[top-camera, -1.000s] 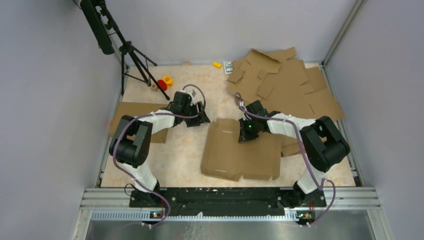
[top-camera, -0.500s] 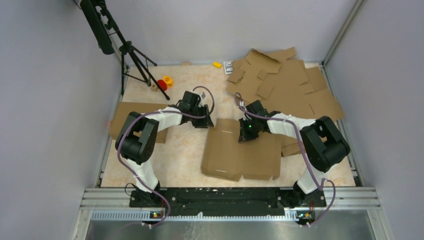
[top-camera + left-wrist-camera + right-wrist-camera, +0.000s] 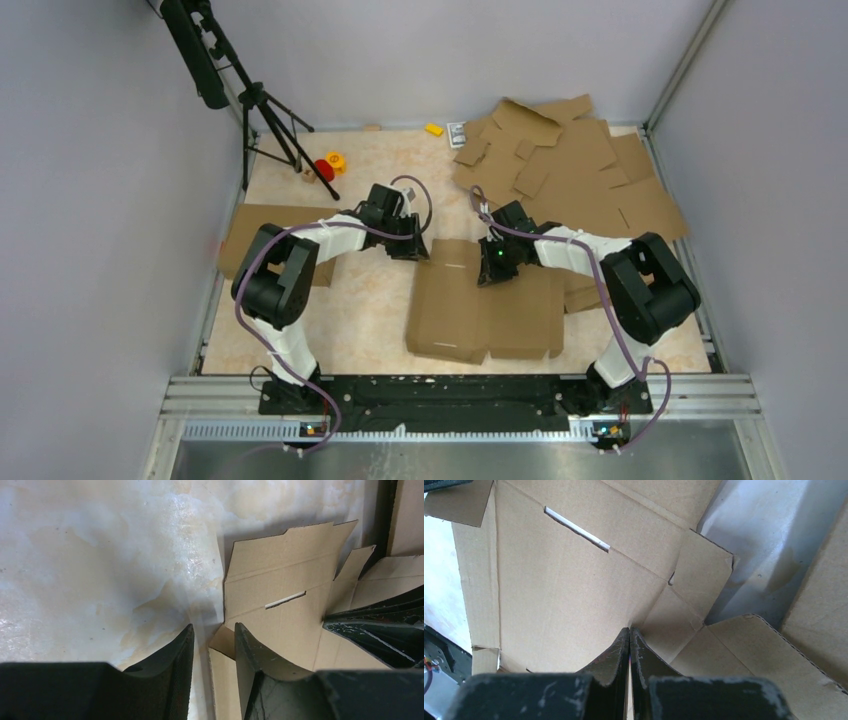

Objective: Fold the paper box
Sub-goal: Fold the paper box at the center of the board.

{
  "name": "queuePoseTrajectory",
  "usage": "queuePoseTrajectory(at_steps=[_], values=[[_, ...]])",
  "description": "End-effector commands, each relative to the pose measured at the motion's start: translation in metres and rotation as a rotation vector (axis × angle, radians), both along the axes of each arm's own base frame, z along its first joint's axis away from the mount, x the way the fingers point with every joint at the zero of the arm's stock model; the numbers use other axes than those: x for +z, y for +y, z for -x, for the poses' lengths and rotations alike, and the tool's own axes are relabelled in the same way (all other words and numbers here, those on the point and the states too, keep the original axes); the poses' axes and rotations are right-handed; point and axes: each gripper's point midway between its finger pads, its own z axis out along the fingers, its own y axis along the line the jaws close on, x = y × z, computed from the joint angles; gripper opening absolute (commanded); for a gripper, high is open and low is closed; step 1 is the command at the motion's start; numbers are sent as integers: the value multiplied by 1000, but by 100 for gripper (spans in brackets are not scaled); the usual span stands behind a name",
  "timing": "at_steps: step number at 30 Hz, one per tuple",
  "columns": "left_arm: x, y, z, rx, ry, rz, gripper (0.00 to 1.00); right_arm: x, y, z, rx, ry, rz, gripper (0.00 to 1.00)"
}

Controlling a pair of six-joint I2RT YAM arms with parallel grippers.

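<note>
though unseen overhead, left claw (image 3: 214, 630) part open

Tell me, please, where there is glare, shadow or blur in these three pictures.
Left wrist: the glossy table shows white glare beside the box, whose raised flap throws a shadow on it; the left claw is nearly black. Right wrist: the box is sharp and evenly lit, the right claw dark. Top external: soft, even light, faint shadows only.

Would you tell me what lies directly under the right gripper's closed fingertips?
The plain brown corrugated cardboard box blank, near a fold crease. Whatever lies beneath the cardboard is covered; the marbled tabletop shows only beyond its edges.
</note>
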Motion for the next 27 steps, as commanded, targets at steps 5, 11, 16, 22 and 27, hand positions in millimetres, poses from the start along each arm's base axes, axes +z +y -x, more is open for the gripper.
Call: queuePoseTrajectory(at_steps=[5, 11, 16, 22, 27], values=[[20, -13, 0, -45, -9, 55, 31, 19, 4, -11, -13, -54, -2, 0], [22, -19, 5, -62, 31, 88, 29, 18, 3, -11, -27, -49, 1, 0], [23, -24, 7, -71, 48, 111, 22, 15, 3, -10, -27, -42, 3, 0], [19, -24, 8, -69, 55, 97, 22, 16, 6, -10, -26, -45, 1, 0], [20, -26, 8, -69, 32, 62, 21, 16, 5, -10, -24, -45, 5, 0]])
